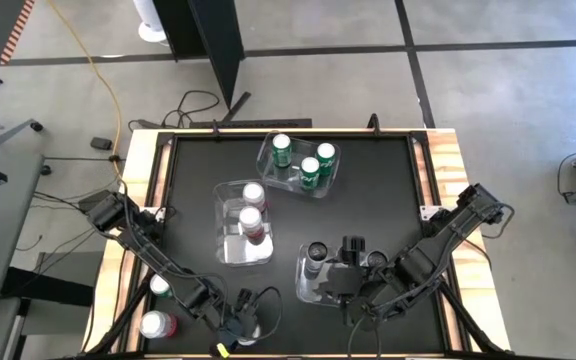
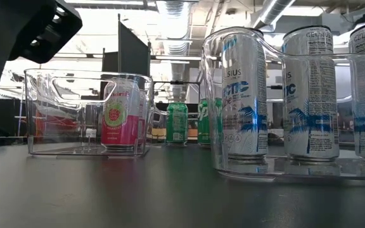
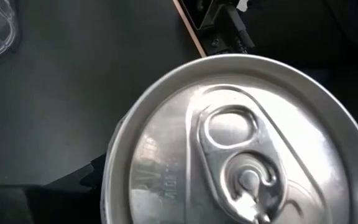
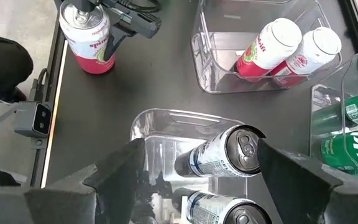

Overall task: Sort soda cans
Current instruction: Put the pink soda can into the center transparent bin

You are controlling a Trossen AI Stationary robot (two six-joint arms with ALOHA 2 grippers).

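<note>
Beside the middle bin [image 1: 230, 225] holding two red-pink cans [image 4: 283, 48], the left gripper [image 4: 109, 28] apparently grips a third red-pink can [image 4: 86, 38]. The right gripper [image 4: 201, 163] spreads wide over the silver cans' bin [image 4: 160, 124].

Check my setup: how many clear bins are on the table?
3. The far bin holds green cans, the middle bin red-pink cans, the near bin, under the right hand, silver cans. None looks hidden.

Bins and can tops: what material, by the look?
Bins: clear, glossy, probably rigid plastic; the cans show through the walls, and the edges catch highlights. Can top: bare silver metal, likely aluminium, with a brushed sheen, a stamped pull tab and a rolled rim.
</note>
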